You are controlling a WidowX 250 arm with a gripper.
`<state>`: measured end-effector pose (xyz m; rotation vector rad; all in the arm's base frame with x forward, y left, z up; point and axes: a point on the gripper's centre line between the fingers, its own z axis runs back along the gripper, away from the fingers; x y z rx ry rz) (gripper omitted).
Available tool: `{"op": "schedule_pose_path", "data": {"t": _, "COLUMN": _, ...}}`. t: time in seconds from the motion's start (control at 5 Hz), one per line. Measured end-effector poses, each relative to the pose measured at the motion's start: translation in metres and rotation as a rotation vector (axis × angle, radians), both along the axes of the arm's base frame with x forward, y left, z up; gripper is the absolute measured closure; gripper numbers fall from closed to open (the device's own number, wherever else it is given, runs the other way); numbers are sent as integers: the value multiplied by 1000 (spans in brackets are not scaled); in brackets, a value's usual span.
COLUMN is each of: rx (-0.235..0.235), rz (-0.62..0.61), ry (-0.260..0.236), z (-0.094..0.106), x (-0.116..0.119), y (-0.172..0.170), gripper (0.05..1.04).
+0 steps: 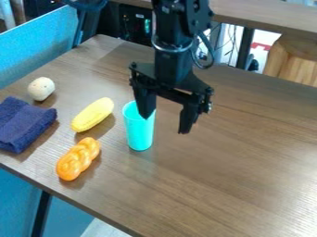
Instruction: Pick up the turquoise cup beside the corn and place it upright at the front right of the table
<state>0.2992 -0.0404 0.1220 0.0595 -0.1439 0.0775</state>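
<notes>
1. An orange braided bread (78, 159) lies at lower left.
2. A turquoise cup (140, 134) stands left of centre — the black gripper (166, 119) hangs wide open, one finger at its rim.
3. Folded navy cloth (23, 125), left edge; yellow corn (93, 115) beside the cup.
4. A whitish ball (41, 89) — upper left.

A tall, smooth turquoise cup (140, 133), slightly narrower at its base, stands upright on the brown table (248, 162), inward from its lower-left edge.
</notes>
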Motion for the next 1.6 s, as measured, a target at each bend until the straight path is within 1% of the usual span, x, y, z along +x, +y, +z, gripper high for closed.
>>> {"op": "schedule_pose_path", "data": {"t": 0.2, "rx": 54, "rz": -40, "ry": 34, "z": -3, "x": 19, "y": 6, "gripper": 83}}
{"op": "schedule_pose_path", "data": {"t": 0.4, "rx": 142, "rz": -80, "ry": 67, "z": -8, "x": 39, "y": 15, "gripper": 83}}
{"op": "schedule_pose_path", "data": {"t": 0.6, "rx": 156, "rz": -117, "ry": 95, "z": -18, "x": 44, "y": 17, "gripper": 83}}
{"op": "schedule_pose_path", "data": {"t": 0.8, "rx": 139, "rz": -95, "ry": 98, "z": -20, "x": 45, "y": 29, "gripper": 83}}
{"op": "schedule_pose_path", "data": {"t": 1.2, "rx": 96, "rz": -42, "ry": 168, "z": -36, "x": 29, "y": 47, "gripper": 83}}
{"op": "schedule_pose_path", "data": {"t": 1.4, "rx": 81, "rz": -34, "ry": 168, "z": -35, "x": 29, "y": 49, "gripper": 83}}
{"op": "schedule_pose_path", "data": {"t": 1.6, "rx": 79, "rz": -43, "ry": 156, "z": -37, "x": 32, "y": 48, "gripper": 83}}
